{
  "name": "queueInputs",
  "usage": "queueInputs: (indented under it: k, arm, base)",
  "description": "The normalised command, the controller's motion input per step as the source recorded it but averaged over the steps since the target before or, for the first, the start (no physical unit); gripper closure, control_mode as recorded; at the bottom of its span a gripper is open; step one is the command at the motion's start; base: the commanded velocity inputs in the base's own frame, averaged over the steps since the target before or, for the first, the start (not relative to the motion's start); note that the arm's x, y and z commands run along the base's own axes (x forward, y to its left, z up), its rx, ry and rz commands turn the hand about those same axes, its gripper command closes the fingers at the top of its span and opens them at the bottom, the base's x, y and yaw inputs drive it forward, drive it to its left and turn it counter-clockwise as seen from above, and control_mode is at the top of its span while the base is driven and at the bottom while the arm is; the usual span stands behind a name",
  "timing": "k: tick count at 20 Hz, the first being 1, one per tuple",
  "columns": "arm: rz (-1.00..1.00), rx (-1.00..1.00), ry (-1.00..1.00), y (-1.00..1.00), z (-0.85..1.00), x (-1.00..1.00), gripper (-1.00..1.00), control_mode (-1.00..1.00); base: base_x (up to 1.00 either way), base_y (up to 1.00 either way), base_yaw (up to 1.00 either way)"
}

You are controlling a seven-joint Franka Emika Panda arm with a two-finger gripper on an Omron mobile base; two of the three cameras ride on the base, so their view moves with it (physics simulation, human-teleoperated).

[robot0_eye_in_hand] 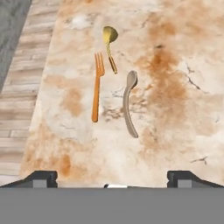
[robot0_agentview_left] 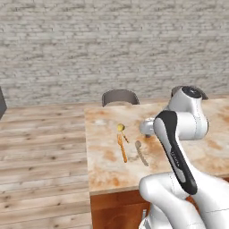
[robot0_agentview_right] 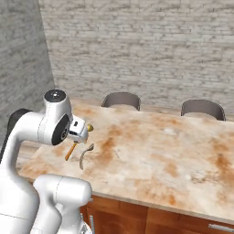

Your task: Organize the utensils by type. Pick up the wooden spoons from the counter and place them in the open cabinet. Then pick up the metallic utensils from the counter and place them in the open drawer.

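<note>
gripper [robot0_eye_in_hand: 111,178]: jaws spread fully wide, nothing between them; hovering above the counter, well in from its near edge, tips pointing down at the utensils.
counter [robot0_eye_in_hand: 175,109]: marbled beige stone with rust-orange veining, glossy and flat; wood cabinet fronts below it in both base views.
grey spoon [robot0_eye_in_hand: 128,104]: nearest to the gripper tips. Dull taupe, slim handle with a slight curve, oval bowl at the far end. Could be wood or metal, can't tell from colour. Lies about mid-way across the counter's left part.
orange fork [robot0_eye_in_hand: 96,86]: just left of the grey spoon, apart from it. Straight flat handle, tines at the far end. Runs parallel to the counter's left edge.
gold spoon [robot0_eye_in_hand: 109,43]: farthest of the three, past the fork tines. Shiny yellow bowl, short handle with a darker brownish end; reads as metallic.
chairs [robot0_agentview_right: 121,99]: dark rounded backs along the far edge of the counter.
step: judged as the first pick, nothing moved yet.
how: centre over the mid-handle of one utensil, turn the wrist so the jaws straddle the handle crosswise, drop until the tips nearly touch stone, then close. Handles are thin and lie flat, so a high close will miss.
risk: fork and grey spoon sit close together; keep the outer fingertip clear of the neighbour.
</note>
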Motion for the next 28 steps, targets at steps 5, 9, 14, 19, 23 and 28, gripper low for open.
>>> queueInputs:
  k: [5, 9, 14, 19, 23, 28]
  arm:
    - [0.00, -0.03, 0.28, 0.00, -0.53, 0.41, -1.00, -1.00]
    - [0.00, -0.04, 0.21, 0.00, -0.51, 0.35, -1.00, -1.00]
    - [-0.02, 0.00, 0.00, 0.00, -0.43, 0.21, -1.00, -1.00]
    - [-0.04, -0.02, -0.05, 0.00, -0.41, 0.19, -1.00, -1.00]
    - [-0.05, 0.00, 0.00, 0.01, -0.28, -0.01, -1.00, -1.00]
    - [-0.06, -0.02, 0.00, 0.02, -0.31, 0.09, -1.00, -1.00]
  base:
    - [0.00, 0.00, 0.00]
    - [0.00, 0.00, 0.00]
    - [0.00, 0.00, 0.00]
    - [0.00, 0.00, 0.00]
    - [0.00, 0.00, 0.00]
    - [0.00, 0.00, 0.00]
